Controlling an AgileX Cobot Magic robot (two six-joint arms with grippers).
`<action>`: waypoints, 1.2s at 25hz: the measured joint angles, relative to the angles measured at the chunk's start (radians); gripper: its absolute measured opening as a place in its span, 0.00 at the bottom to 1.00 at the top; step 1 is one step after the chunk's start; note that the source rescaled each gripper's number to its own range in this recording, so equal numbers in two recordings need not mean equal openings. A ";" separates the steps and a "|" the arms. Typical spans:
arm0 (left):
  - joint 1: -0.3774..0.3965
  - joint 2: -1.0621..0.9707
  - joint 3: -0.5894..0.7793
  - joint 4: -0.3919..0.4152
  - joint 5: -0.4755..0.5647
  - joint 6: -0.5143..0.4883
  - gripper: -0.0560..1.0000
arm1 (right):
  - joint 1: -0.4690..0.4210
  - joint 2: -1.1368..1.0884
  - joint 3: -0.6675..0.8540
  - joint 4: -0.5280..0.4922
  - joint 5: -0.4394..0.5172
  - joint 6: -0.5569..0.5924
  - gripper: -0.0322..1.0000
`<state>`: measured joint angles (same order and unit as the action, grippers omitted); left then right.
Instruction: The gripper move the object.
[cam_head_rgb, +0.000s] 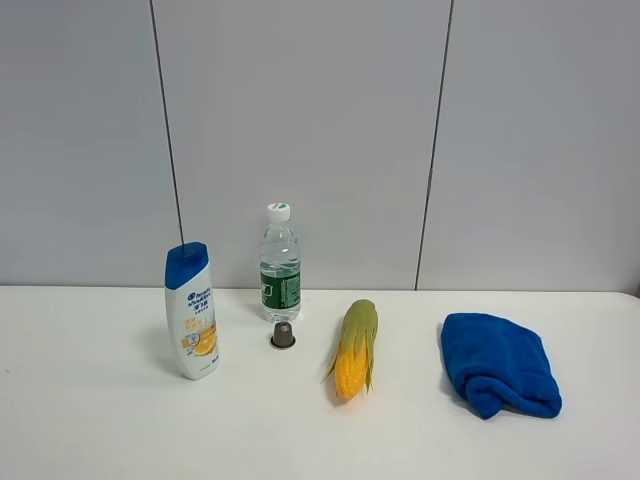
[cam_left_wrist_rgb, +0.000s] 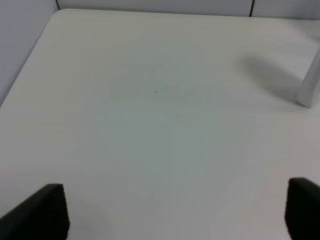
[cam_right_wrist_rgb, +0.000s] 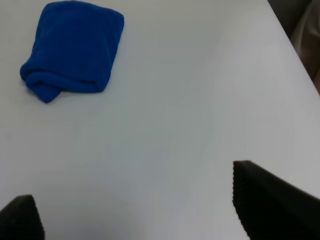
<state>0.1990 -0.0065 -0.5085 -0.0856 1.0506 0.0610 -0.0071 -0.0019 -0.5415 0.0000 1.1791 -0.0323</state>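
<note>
The clear water bottle with a white cap and green label stands upright at the back of the white table, near the wall. Neither arm shows in the exterior high view. In the left wrist view the left gripper is open, with its black fingertips wide apart over bare table. In the right wrist view the right gripper is open and empty above the table, some way from a folded blue cloth. The water bottle is out of both wrist views.
A white shampoo bottle with a blue cap stands left of the water bottle. A small dark cup sits in front of it. An ear of corn lies at centre. The blue cloth lies at right. A white object's edge shows in the left wrist view.
</note>
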 joint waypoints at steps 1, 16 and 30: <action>0.000 0.000 0.000 0.000 0.000 0.000 1.00 | 0.000 0.000 0.005 0.000 -0.013 -0.004 0.52; 0.000 0.000 0.000 0.000 0.000 0.000 1.00 | 0.000 0.000 0.050 0.000 -0.118 0.000 0.52; 0.000 0.000 0.000 0.000 0.000 0.000 1.00 | 0.000 0.000 0.050 0.000 -0.118 0.000 0.52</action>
<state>0.1990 -0.0065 -0.5085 -0.0856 1.0506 0.0610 -0.0071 -0.0019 -0.4917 0.0000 1.0609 -0.0327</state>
